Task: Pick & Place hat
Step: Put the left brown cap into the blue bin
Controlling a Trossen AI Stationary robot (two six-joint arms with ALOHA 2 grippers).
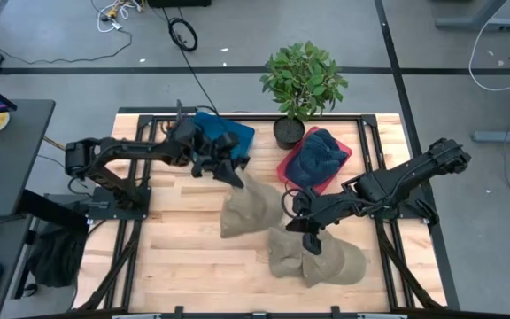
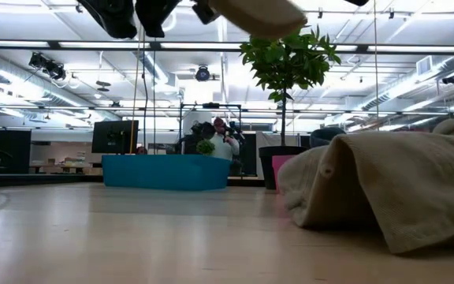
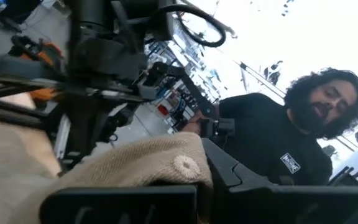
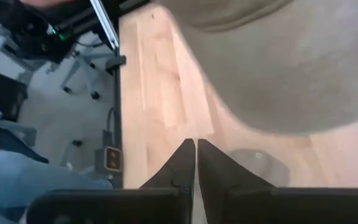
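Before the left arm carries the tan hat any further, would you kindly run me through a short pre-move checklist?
1. Left gripper shut on the lifted tan hat: ok.
2. Hat clear of the table: ok, the low view shows its underside high overhead.
3. Blue bin free to receive it: cannot tell, the arm covers it.
4. Red bin: not ok, a blue hat fills it.
5. Right gripper, jaws shut and empty, above the second tan hat: ok.

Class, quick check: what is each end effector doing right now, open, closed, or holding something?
Left end effector: closed on the tan hat, lifting it above the table.
Right end effector: closed, holding nothing, above the table beside the second tan hat.
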